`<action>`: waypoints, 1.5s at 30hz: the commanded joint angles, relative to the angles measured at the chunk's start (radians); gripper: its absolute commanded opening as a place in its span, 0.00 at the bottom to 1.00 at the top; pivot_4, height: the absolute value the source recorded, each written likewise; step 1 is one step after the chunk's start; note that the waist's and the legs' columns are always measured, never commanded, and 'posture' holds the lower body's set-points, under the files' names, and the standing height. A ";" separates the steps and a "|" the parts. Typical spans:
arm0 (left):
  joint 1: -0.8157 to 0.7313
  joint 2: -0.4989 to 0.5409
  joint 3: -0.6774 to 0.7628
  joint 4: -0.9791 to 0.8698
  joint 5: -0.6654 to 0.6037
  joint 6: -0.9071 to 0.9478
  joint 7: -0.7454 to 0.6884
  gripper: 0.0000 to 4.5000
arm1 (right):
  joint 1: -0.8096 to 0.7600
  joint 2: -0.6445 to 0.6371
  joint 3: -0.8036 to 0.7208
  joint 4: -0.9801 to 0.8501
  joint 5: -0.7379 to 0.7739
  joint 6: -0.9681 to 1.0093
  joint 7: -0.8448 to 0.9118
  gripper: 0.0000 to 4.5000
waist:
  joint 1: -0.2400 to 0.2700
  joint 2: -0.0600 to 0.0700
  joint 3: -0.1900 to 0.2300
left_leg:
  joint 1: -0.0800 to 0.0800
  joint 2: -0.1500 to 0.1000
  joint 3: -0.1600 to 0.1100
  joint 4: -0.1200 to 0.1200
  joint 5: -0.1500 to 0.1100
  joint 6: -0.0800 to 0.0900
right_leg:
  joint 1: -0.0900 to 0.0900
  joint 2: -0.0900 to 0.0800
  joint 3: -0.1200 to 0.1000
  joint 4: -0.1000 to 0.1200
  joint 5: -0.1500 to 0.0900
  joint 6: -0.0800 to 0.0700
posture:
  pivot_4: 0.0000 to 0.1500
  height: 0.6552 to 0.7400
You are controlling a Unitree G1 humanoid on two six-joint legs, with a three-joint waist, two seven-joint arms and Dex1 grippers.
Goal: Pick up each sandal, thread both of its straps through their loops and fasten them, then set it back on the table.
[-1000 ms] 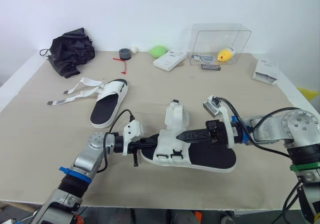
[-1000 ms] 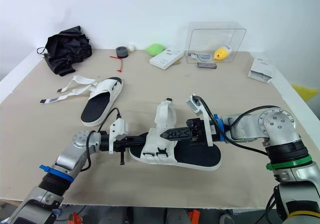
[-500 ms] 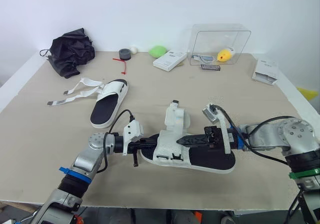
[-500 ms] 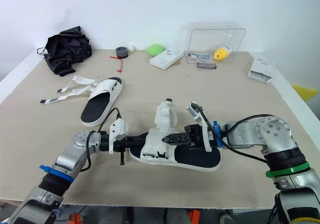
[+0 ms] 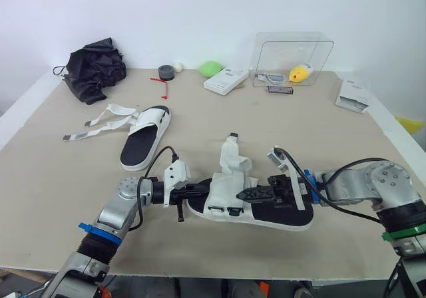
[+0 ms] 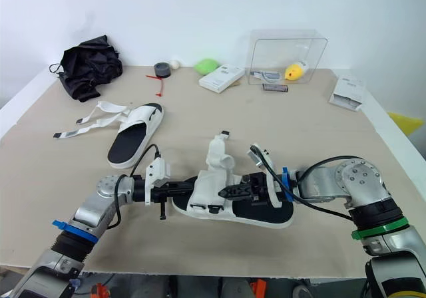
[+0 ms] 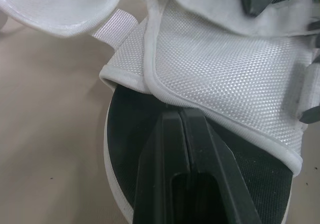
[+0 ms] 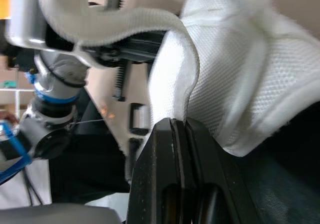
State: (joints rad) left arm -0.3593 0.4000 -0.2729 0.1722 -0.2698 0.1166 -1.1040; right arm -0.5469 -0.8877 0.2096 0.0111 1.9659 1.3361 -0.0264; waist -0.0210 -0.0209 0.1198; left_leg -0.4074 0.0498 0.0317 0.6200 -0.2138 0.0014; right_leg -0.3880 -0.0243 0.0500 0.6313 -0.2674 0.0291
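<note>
Two sandals, neither fastened yet. Near sandal point(image 5: 223, 193) lying on the table point(image 5: 60, 178) between both grippers. Left gripper point(image 5: 200, 190) pressed together on the toe-end hem; right gripper point(image 5: 243, 195) pinching a strap point(image 5: 231, 153) that runs down across the upper toward the near-side loops. Far sandal point(image 5: 143, 138) well beyond the left gripper, straps point(image 5: 100, 122) splayed. Most of the work probably left.

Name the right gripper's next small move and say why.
Probably carry the strap down toward the black loops on the near side of the sandal. The right gripper is shut on that strap, which runs down across the upper toward them, while the left gripper holds the sandal by its upper.
</note>
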 commanded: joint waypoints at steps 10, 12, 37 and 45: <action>0.070 0.030 -0.054 0.125 0.084 0.097 0.033 0.00 | 0.075 -0.030 -0.040 -0.353 -0.308 0.003 0.205 0.03 | 0.000 0.000 0.000 | 0.000 0.000 0.000 0.000 0.000 0.000 | -0.001 0.000 0.000 0.000 0.000 0.000 | 1.00 1.00; 0.071 0.032 -0.053 0.126 0.083 0.097 0.033 0.00 | 0.089 -0.041 -0.045 -0.400 -0.373 0.005 0.276 0.03 | 0.000 0.001 -0.001 | 0.000 0.001 -0.001 -0.001 0.000 0.000 | -0.002 0.000 -0.001 0.000 -0.001 -0.001 | 1.00 1.00; 0.047 0.018 -0.061 0.158 0.083 0.088 0.025 0.00 | 0.474 -0.184 -0.327 -0.681 -0.477 -0.071 0.647 0.76 | 0.005 -0.002 0.002 | 0.002 0.000 -0.004 -0.002 -0.001 -0.001 | 0.000 0.000 -0.006 0.000 -0.004 -0.002 | 1.00 1.00; 0.047 0.023 -0.063 0.156 0.082 0.087 0.024 0.00 | 0.376 -0.044 -0.247 -0.530 -0.511 -0.053 0.408 0.76 | 0.000 -0.003 0.003 | 0.004 -0.003 -0.002 -0.001 -0.001 -0.002 | -0.003 -0.007 -0.005 -0.001 -0.004 -0.001 | 1.00 1.00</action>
State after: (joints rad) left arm -0.3732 0.3975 -0.2724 0.2054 -0.2785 0.1202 -1.1012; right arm -0.1461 -0.9298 -0.0221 -0.5104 1.4148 1.2850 0.3897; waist -0.0210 -0.0235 0.1231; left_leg -0.4033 0.0473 0.0301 0.6191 -0.2144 -0.0004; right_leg -0.3901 -0.0311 0.0444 0.6301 -0.2712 0.0278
